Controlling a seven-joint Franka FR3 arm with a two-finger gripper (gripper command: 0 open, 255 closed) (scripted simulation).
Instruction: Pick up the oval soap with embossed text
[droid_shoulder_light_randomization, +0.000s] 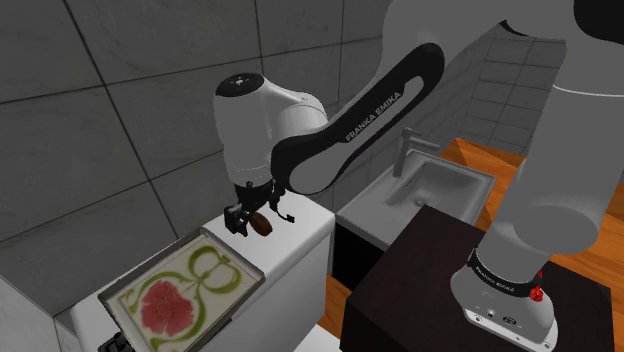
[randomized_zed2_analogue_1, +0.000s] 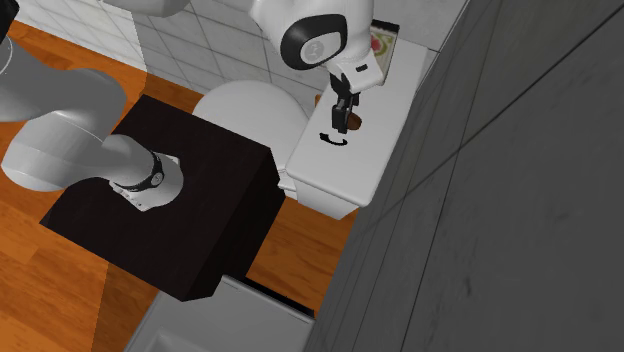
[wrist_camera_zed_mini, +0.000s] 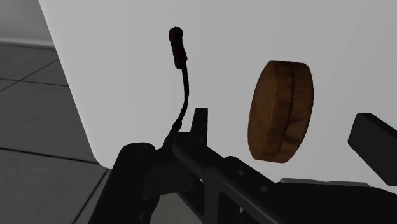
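A brown oval soap (wrist_camera_zed_mini: 281, 111) lies on the white toilet tank lid (wrist_camera_zed_mini: 114, 76). My gripper (wrist_camera_zed_mini: 283, 119) is open just above it, and the soap lies in the gap between the two black fingers (wrist_camera_zed_mini: 198, 121), touching neither. In the shoulder view the gripper (droid_shoulder_light_randomization: 255, 216) hangs straight down over the soap (droid_shoulder_light_randomization: 263, 226) near the middle of the tank lid (droid_shoulder_light_randomization: 305, 240). The second exterior view has the gripper (randomized_zed2_analogue_1: 343, 113) over the soap (randomized_zed2_analogue_1: 353, 122) as well. No embossed text can be made out.
A thin dark curved cord (wrist_camera_zed_mini: 184, 83) lies on the lid beside the soap. A floral tray (droid_shoulder_light_randomization: 180, 290) takes up one end of the lid. The grey tiled wall (droid_shoulder_light_randomization: 110, 110) runs close behind. A sink (droid_shoulder_light_randomization: 435, 185) and the toilet seat lid (randomized_zed2_analogue_1: 250, 110) are nearby.
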